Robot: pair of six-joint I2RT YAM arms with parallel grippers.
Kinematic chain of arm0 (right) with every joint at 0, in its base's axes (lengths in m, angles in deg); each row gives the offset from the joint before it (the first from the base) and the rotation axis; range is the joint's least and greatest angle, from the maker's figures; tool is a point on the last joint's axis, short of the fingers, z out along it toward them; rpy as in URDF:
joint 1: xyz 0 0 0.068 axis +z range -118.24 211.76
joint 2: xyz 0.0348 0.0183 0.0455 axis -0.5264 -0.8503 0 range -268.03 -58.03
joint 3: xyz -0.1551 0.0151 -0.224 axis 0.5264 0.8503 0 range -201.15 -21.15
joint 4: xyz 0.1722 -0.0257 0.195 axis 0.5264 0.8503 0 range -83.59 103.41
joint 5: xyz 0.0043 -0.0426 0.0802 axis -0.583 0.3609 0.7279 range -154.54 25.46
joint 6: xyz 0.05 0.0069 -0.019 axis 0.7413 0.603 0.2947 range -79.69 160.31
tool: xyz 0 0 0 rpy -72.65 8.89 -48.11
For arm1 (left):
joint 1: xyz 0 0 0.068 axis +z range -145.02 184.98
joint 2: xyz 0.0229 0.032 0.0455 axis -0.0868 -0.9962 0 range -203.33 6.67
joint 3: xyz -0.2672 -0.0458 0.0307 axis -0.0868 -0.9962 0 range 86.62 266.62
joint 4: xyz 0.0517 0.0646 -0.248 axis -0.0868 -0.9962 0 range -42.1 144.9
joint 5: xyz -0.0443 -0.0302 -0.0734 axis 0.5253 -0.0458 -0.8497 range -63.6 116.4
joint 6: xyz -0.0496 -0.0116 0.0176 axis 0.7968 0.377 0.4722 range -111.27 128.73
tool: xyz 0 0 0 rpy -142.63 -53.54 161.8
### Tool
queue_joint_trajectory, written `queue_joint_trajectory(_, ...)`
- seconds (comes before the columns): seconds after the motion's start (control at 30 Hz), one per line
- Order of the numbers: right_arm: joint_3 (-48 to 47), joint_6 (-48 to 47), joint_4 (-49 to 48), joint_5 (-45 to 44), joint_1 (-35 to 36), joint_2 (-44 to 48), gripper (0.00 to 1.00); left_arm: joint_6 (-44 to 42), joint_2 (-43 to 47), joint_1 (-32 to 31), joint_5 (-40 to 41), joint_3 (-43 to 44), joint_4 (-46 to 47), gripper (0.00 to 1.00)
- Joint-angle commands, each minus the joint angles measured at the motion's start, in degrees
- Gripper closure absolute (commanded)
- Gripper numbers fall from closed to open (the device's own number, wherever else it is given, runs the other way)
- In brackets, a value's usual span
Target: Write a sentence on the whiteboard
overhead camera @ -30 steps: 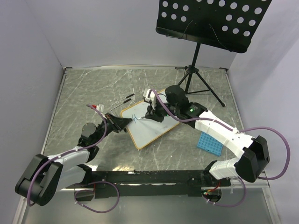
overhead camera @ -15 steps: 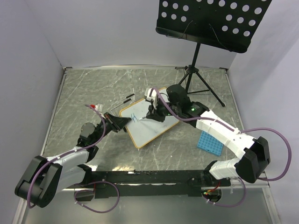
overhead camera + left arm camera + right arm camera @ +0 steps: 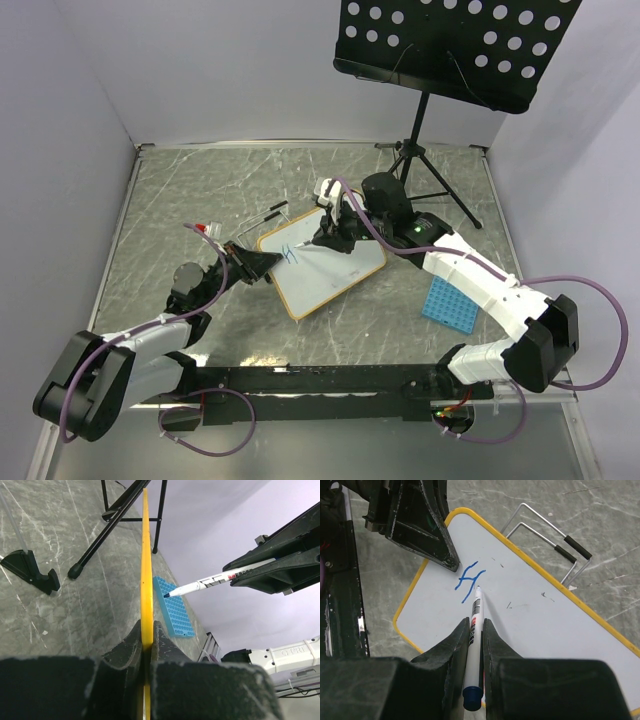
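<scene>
The whiteboard [image 3: 340, 272] is held tilted above the table; its white face fills the right wrist view [image 3: 540, 630]. The left wrist view shows it edge-on as a yellow frame [image 3: 146, 565]. My left gripper [image 3: 262, 263] is shut on its near-left edge [image 3: 146, 628]. My right gripper [image 3: 335, 236] is shut on a white marker [image 3: 476, 611] with a blue tip [image 3: 215, 582]. The tip points at the board beside the sentence [image 3: 469, 580], which is one blue "H"-like mark [image 3: 290, 252]. In the left wrist view the tip stands a little off the board's surface.
A black perforated music stand [image 3: 455, 45] on a tripod [image 3: 420, 170] stands at the back right. A blue grid tray [image 3: 447, 302] lies right of the board. A bent wire holder with black tips [image 3: 555, 542] lies past the board's far edge. A small red-and-white item [image 3: 205, 230] is part of my left arm's wrist.
My right gripper with the marker has moved slightly upward. The blue mark has gained strokes. The left gripper keeps its hold on the board's edge.
</scene>
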Motion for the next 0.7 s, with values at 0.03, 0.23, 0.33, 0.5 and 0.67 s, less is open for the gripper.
queue_joint_trajectory(0.03, 0.08, 0.54, -1.46, 1.48, -0.07, -0.02, 1.00, 2.61, 0.69, 0.18, -0.82, 1.47, 10.24, 0.99)
queue_joint_trajectory(0.23, 0.88, 0.54, -1.20, 1.83, -0.07, -0.81, 1.00, 2.61, 0.78, 0.18, -0.65, 1.56, 10.33, 0.99)
queue_joint_trajectory(0.33, 0.88, 0.54, -1.29, 1.57, -0.07, -1.16, 1.00, 2.61, 0.95, 0.18, -0.82, 1.64, 10.24, 0.99)
queue_joint_trajectory(0.5, 0.53, 0.45, -1.02, 1.39, -0.07, -1.86, 1.00, 2.79, 1.30, 0.18, -0.91, 1.47, 10.33, 0.99)
queue_joint_trajectory(0.67, 0.88, 0.36, -1.02, 1.04, -0.07, -2.30, 1.00, 2.61, 1.66, 0.18, -0.82, 1.38, 9.98, 0.99)
